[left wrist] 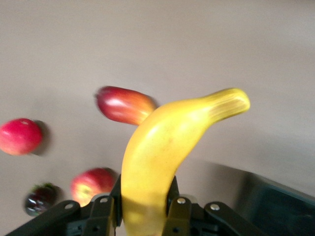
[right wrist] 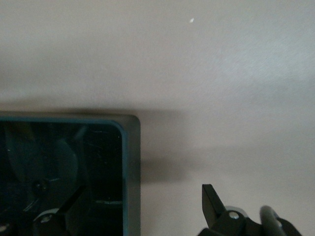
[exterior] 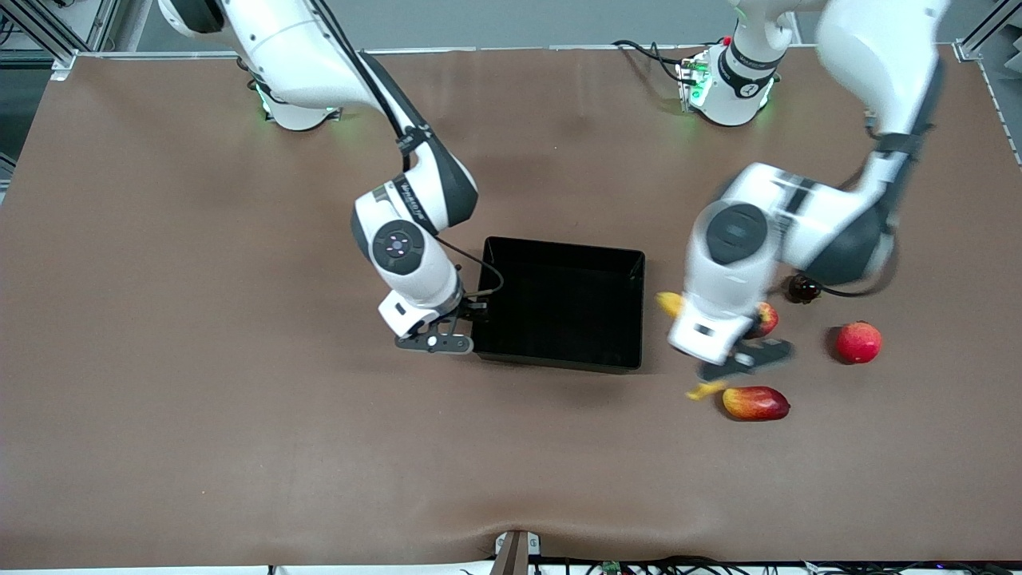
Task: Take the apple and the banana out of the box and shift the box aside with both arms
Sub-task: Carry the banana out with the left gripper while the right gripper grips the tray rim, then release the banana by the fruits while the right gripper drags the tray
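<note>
My left gripper (exterior: pixel 730 361) is shut on the yellow banana (exterior: pixel 669 303), which is held beside the box at the left arm's end; both ends stick out from under the hand. In the left wrist view the banana (left wrist: pixel 162 152) rises from between the fingers of my left gripper (left wrist: pixel 145 196). The small red apple (exterior: pixel 766 319) lies on the table partly under that hand and shows in the left wrist view (left wrist: pixel 91 184). My right gripper (exterior: pixel 467 323) is open astride the wall of the black box (exterior: pixel 559 243) at the right arm's end. The right wrist view shows one finger (right wrist: pixel 211 201) outside the rim (right wrist: pixel 130 162).
A red-and-yellow mango (exterior: pixel 755 403) lies nearer the front camera than the left hand. A larger pinkish-red fruit (exterior: pixel 858 342) and a small dark fruit (exterior: pixel 802 289) lie toward the left arm's end. Brown table (exterior: pixel 239 399) all round.
</note>
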